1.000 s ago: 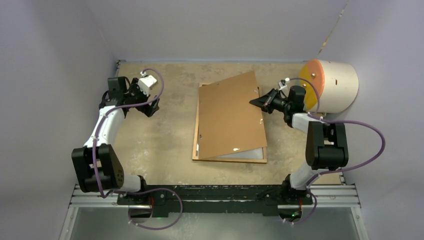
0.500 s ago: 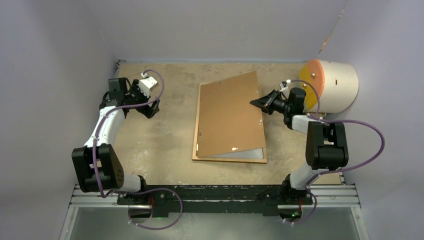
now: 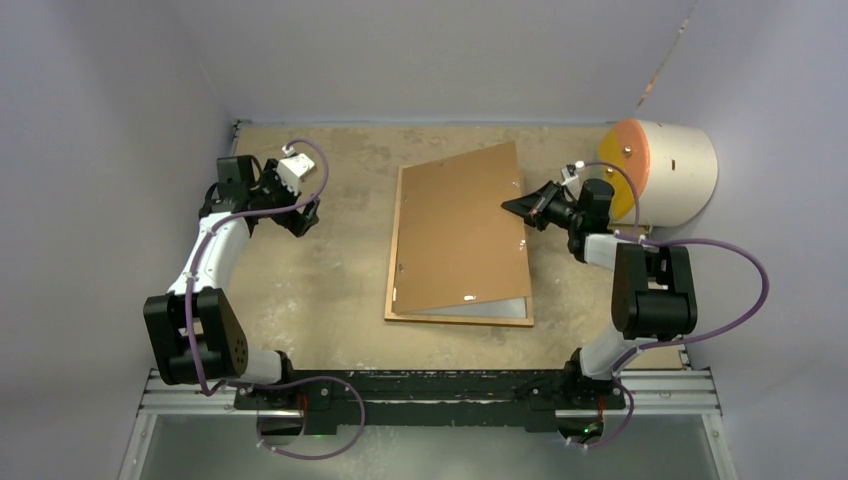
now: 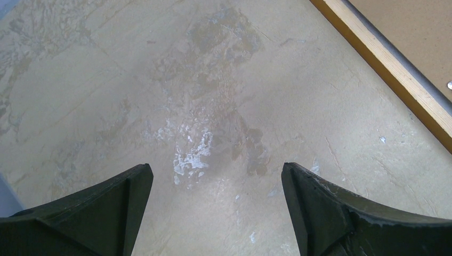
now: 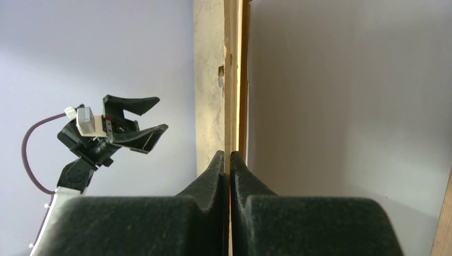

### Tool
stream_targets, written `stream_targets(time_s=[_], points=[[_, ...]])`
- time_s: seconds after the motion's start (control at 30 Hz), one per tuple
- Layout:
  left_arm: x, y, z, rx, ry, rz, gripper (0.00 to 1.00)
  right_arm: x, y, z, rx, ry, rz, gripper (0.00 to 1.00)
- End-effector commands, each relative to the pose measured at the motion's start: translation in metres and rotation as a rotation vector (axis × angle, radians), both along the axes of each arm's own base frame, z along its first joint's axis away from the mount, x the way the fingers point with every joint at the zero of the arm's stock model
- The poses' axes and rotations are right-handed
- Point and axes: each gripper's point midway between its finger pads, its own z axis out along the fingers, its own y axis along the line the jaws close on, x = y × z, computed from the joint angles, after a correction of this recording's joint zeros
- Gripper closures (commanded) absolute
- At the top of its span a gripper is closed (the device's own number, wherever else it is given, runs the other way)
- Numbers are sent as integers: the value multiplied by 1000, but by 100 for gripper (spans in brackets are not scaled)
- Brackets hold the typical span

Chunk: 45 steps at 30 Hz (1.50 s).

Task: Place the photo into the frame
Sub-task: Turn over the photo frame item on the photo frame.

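Only the backing board [image 3: 462, 232] has changed over the last second. It has swung a little towards square with the frame [image 3: 460, 319], and its 5 o'clock corner, which overhung the frame's right rail, now sits inside it. The right gripper [image 3: 512, 205] has drifted slightly towards 3 o'clock with it. The left arm has not stirred.

That right gripper has its fingers pressed together on the board's 3 o'clock edge, and its wrist view shows the thin edge running straight up from between the tips [image 5: 229, 158]. The left gripper [image 3: 303, 214] hangs at 10 o'clock of the table [image 3: 330, 290], well apart from the frame. Its fingers are spread wide over bare, stained tabletop [image 4: 213, 106], with the frame's wooden rail [image 4: 394, 69] crossing the 2 o'clock corner of its view.

The orange-brown frame lies flat at the table's centre. The board lies skewed over it and covers almost the whole opening, its 1 o'clock corner poking past the rail. A cream drum with an orange end face [image 3: 665, 172] stands at 2 o'clock, just behind the right wrist.

A pale sheet [image 3: 490, 307] shows inside the frame at 6 o'clock, below the board's near edge. Whether it is the photo's white back or a glass pane cannot be told. The broad grey surface [image 5: 346, 106] beside the board in the right wrist view is equally unclear.
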Motion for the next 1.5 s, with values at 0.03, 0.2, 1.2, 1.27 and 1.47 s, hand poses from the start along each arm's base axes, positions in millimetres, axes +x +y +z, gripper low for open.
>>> stream_targets(time_s=[0.03,0.2,1.2,1.27,1.47], points=[[0,-5,9,4,-35,-31,2,0,-2,23,57,-59,5,100],[-1,-5,9,4,-32,-28,2,0,-8,18,56,-46,-13,100],[-4,-3,9,19,-26,-28,2,8,-22,-17,37,13,-92,100],[-4,-3,8,19,-22,-28,2,10,-21,-17,47,12,-90,100],[-5,-4,8,17,-22,-32,2,17,-21,-12,86,-2,-88,100]])
